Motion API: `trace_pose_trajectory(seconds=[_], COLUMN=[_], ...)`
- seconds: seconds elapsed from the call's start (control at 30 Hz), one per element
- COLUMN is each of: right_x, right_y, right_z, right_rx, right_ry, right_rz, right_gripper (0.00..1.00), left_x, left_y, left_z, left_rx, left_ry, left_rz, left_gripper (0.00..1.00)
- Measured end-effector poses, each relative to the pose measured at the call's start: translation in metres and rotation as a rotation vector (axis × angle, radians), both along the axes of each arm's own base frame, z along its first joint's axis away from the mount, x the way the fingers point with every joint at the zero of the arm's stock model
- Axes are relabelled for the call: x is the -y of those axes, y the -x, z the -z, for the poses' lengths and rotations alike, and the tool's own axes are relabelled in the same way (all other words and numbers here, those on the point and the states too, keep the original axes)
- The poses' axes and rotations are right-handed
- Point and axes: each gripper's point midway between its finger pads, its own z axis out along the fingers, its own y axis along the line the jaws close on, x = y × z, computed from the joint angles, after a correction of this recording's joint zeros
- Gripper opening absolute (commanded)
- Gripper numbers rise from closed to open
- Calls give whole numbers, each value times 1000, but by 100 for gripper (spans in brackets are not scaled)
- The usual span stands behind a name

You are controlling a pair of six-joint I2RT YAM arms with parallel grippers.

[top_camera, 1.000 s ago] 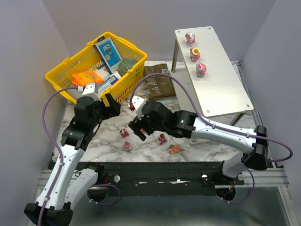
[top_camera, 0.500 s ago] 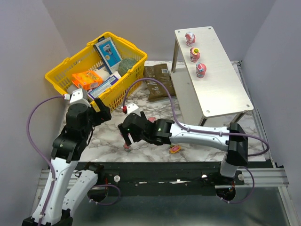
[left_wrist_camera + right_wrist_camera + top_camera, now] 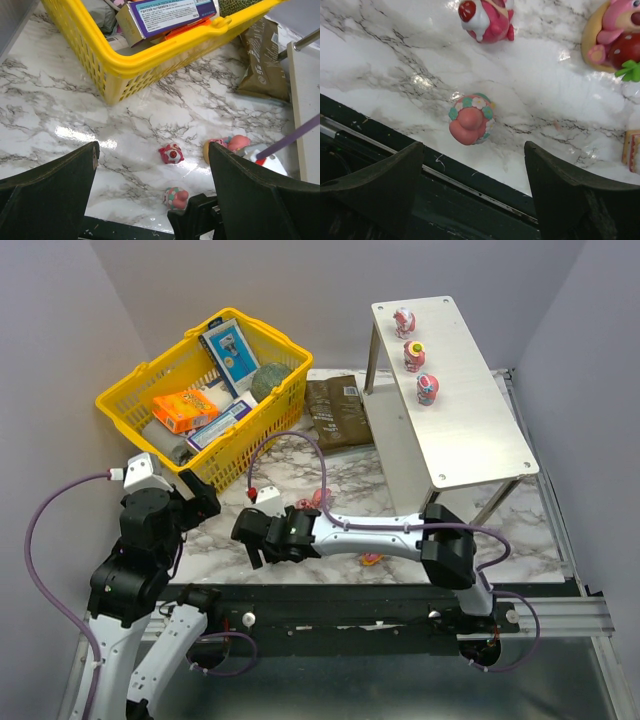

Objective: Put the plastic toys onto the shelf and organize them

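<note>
over the last second the right arm (image 3: 370,535) has been swung left across the worktop (image 3: 50,115). its jaws, spread and empty, are now held over a pink flower-ringed toy (image 3: 470,120) lying near the front edge. the left arm (image 3: 140,540) has been drawn back, jaws spread wide, nothing held. three toys (image 3: 413,355) are already stood on the shelf (image 3: 470,430), so a pickup seems lined up.

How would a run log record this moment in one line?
right fingers: open, over pink flower-ringed toy | left fingers: open, empty | shelf: three toys on top
</note>
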Motion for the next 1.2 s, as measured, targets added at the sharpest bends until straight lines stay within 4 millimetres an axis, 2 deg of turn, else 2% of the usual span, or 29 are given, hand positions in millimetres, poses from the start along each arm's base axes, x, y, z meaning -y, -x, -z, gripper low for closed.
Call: trace_pose_trajectory(seconds=[0.4,0.57,0.63,0.73,0.77,0.87,0.93,0.97,1.07,1.13,1.2], right_x=[-9,-10,-11,-12,-12,-12,-11,-10,-5,1,9], right_y=[5,2,0,-2,-2,-4,-5,-6,-9,-11,-14], right_z=[40,51,54,55,55,54,54,53,44,25,-10], right_rx=[-51,-39,-33,-24,-20,-11,-5,1,29,56,94], right_ry=[46,69,73,79,79,80,84,86,97,100,88], right_rz=[74,91,93,96,96,98,99,98,88,67,37], right_gripper=[76,60,57,44,34,17,11,4,1,1,1], left_x=[4,6,7,8,8,8,8,8,9,10,11], left_y=[12,12,12,12,12,12,13,13,13,13,11], left_z=[6,6,6,5,3,-2,-4,-5,-5,-5,-5], left_rx=[-17,-19,-22,-23,-20,-8,-3,-1,-1,-2,-6], left_ry=[11,12,12,11,12,16,17,17,14,12,7], left_rz=[29,43,44,49,50,52,52,54,61,70,76], left_gripper=[99,99,99,99,99,99,99,99,99,99,99])
